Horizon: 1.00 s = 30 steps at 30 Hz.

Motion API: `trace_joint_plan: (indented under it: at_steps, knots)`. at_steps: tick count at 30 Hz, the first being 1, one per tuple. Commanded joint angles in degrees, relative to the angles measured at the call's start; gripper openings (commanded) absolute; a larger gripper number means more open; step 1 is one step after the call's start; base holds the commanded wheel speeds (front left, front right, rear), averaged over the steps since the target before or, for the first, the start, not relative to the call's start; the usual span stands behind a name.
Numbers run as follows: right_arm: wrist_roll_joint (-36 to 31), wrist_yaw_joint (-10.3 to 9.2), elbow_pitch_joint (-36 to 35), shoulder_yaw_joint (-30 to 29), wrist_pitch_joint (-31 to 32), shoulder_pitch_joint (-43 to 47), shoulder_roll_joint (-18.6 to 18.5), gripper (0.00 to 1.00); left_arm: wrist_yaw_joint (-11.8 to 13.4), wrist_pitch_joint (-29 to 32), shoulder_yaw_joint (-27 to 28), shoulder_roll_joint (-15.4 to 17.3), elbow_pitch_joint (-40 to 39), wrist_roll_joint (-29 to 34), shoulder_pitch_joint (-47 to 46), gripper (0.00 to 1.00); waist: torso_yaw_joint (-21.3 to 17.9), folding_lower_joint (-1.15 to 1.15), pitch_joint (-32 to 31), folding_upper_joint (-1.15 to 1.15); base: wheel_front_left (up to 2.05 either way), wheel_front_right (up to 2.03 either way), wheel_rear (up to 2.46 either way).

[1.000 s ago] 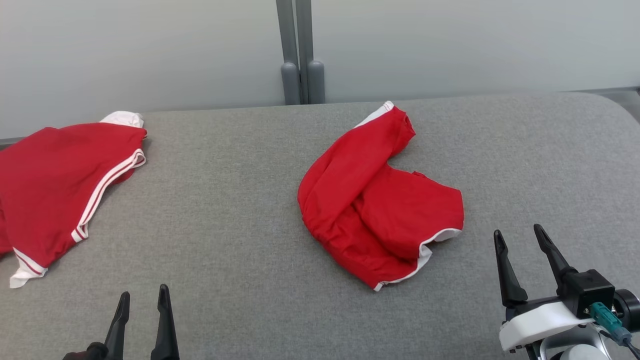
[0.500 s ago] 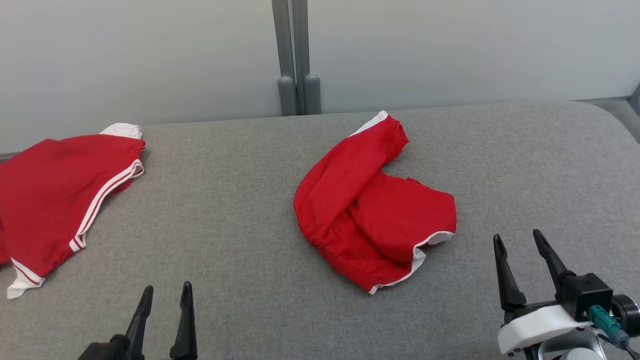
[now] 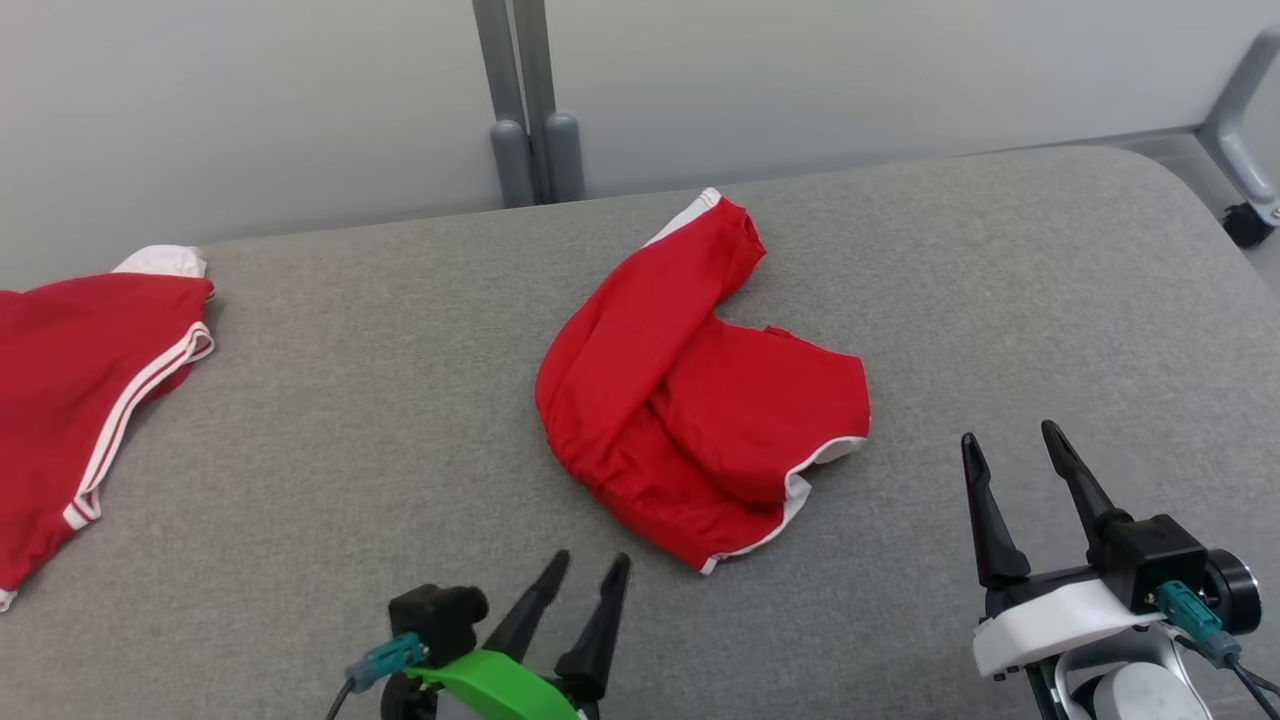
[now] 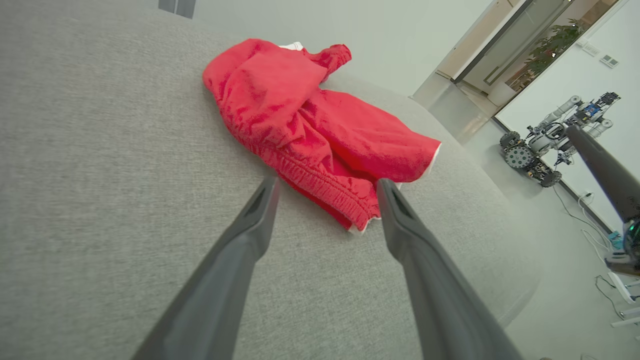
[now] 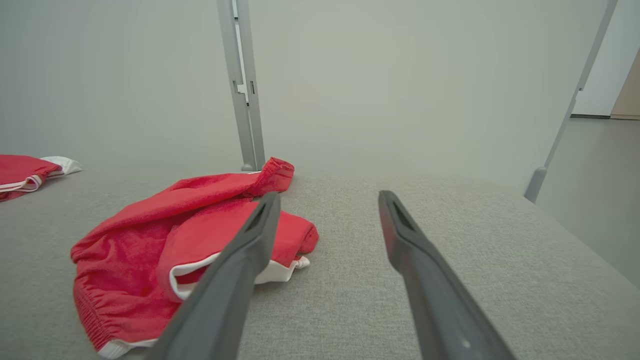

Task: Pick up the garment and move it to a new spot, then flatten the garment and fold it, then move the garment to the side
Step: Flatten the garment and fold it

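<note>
Now that your left end effector (image 3: 592,556), spread and empty, has advanced toward the crumpled red white-trimmed shorts (image 3: 690,420) just ahead, the pickup grasp looks imminent.

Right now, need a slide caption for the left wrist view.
Open left gripper aimed at the near elastic edge of the crumpled red garment on the grey table.

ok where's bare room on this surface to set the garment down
Widest bare patch: grey surface between the crumpled garment and the second red garment far left. Also bare beyond the right gripper, toward the right end. Tightest between left gripper and the crumpled garment's hem.
</note>
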Motion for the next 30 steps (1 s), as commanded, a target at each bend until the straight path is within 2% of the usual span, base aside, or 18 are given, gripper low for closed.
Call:
trace_joint_plan:
  at_steps: [1, 3, 8, 19, 20, 21, 22, 23, 24, 30]
  knots:
    - [0.10, -0.06, -0.18, -0.11, -0.19, -0.36, -0.05, 1.00, -0.18, 1.22, -1.90, 0.39, 1.26, -2.02, -2.01, 1.00, -2.08, 0.00, 1.64, 0.00, 0.00, 0.00, 0.00]
    - [0.13, -0.06, -0.38, -0.25, -0.18, -0.59, 0.05, 1.00, -0.18, 3.29, -4.22, 0.61, 3.85, -5.12, -3.86, 1.00, -3.21, 0.00, 2.37, 0.00, 0.00, 0.00, 0.00]
    - [0.02, -0.06, -0.88, -0.63, -0.18, -1.16, 0.25, 1.00, -0.18, 6.75, -8.29, 0.10, 10.50, -8.48, -8.70, 1.00, -5.56, 0.00, 4.25, 0.00, 0.00, 0.00, 0.00]
    - [-0.13, -0.06, -0.56, -0.52, -0.19, -1.89, 0.51, 1.00, -0.18, 3.23, -15.68, -0.66, 19.38, -11.08, -16.43, 1.00, -8.21, 0.00, 5.81, 0.00, 0.00, 0.00, 0.00]
    - [-0.14, -0.06, -0.50, -0.35, -0.18, -2.02, 0.54, 1.00, -0.18, 2.83, -16.09, -0.56, 20.07, -10.89, -17.04, 0.97, -8.38, 0.00, 5.91, 0.00, 0.00, 0.00, 0.00]
    - [-0.16, -0.06, -0.42, -0.13, -0.18, -2.09, 0.56, 1.00, -0.18, 2.30, -16.83, -0.65, 20.77, -11.04, -17.69, 0.59, -8.56, 0.00, 5.99, 0.00, 0.00, 0.00, 0.00]
    - [-0.15, -0.06, -0.40, -0.01, -0.19, -2.15, 0.56, 1.00, -0.18, 1.94, -17.22, -0.77, 21.34, -11.36, -18.17, 0.47, -8.65, 0.00, 6.08, 0.00, 0.00, 0.00, 0.00]
    - [-0.07, -0.06, -0.34, 0.09, -0.18, -2.18, 0.56, 1.00, -0.18, 1.52, -17.68, -0.90, 21.86, -11.53, -18.82, 0.26, -8.72, 0.00, 6.17, 0.00, 0.00, 0.00, 0.00]
    - [-0.01, -0.06, -0.26, 0.19, -0.19, -2.19, 0.58, 1.00, -0.18, 1.30, -18.13, -1.00, 22.25, -11.82, -19.31, 0.00, -8.71, 0.00, 6.19, 0.00, 0.00, 0.00, 0.00]
    - [0.17, -0.06, 0.28, -1.37, -0.18, -0.51, 0.60, 1.00, -0.18, 0.88, -21.16, 0.06, 22.68, -14.89, -20.94, 0.00, -6.58, 0.00, 4.85, 0.00, 0.00, 0.00, 0.00]
